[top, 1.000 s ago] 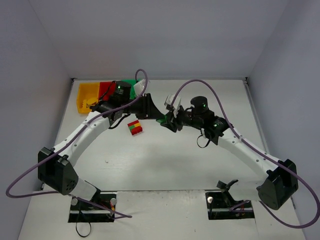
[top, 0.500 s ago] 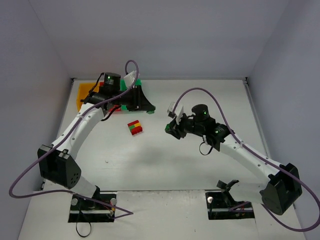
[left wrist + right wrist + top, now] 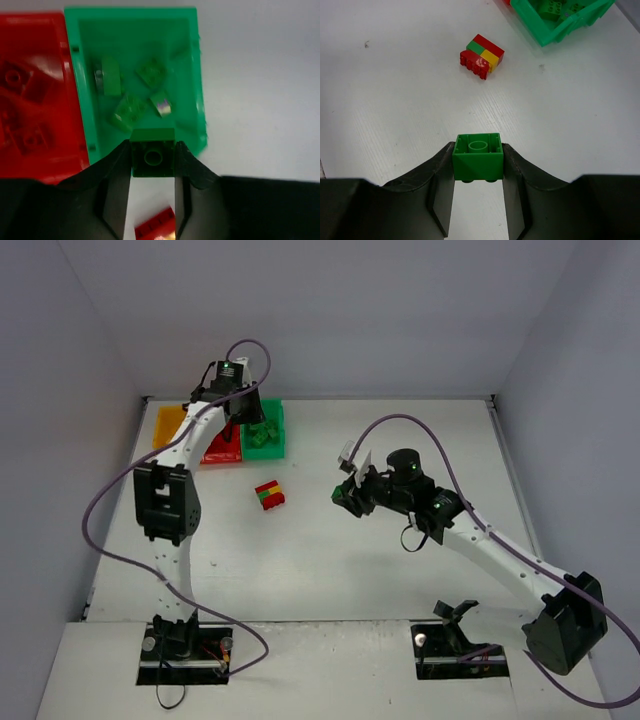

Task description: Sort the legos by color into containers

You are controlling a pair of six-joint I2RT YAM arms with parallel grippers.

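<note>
We see the left gripper [image 3: 152, 150] clenched on a green brick [image 3: 152, 159], hollow side facing its camera, at the green bin [image 3: 200, 100] edge. The right gripper [image 3: 478, 161] grasps a second green brick [image 3: 478, 150] likewise.

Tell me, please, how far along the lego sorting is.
Done: several green bricks lie in the green bin, and some red bricks in the red bin. In hand: the left gripper holds a green brick at the green bin's edge, and the right gripper holds a second green brick above the table. Left: both drops, plus the red, green and yellow clump on the table, not yet split.
</note>
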